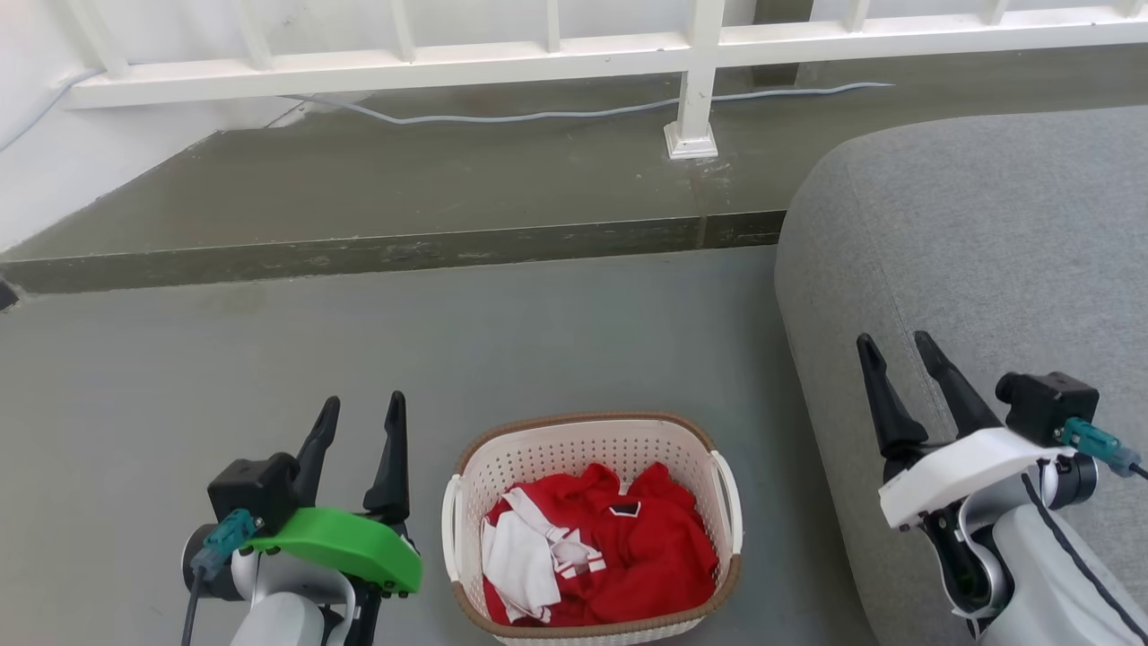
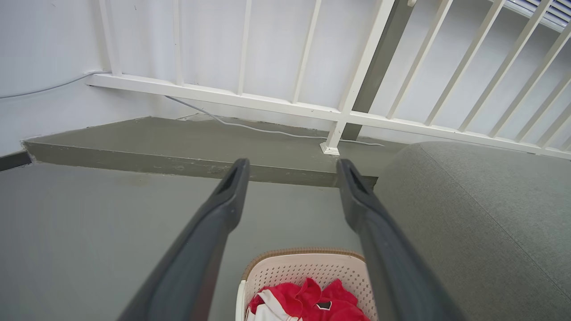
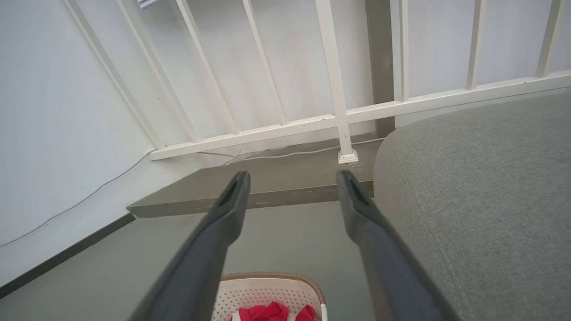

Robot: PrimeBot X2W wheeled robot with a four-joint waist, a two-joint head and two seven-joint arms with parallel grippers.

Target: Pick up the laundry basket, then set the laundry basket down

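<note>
Floor (image 1: 448,359): grey-green, smooth, evenly lit. A raised step (image 1: 404,179) of the same colour runs along the far side, its front edge scuffed. White railing (image 1: 538,63) stands on the step, one post base (image 1: 691,141) fixed to it. A pale cable (image 1: 538,115) lies along the step. White wall (image 1: 54,179) at left. Grey fabric sofa (image 1: 987,251) at right, resting on the floor.

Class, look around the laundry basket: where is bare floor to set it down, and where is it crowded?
Bare floor lies between the raised step and the laundry basket, and left of the left gripper. Right is crowded: the grey sofa stands close beside the basket.
</note>
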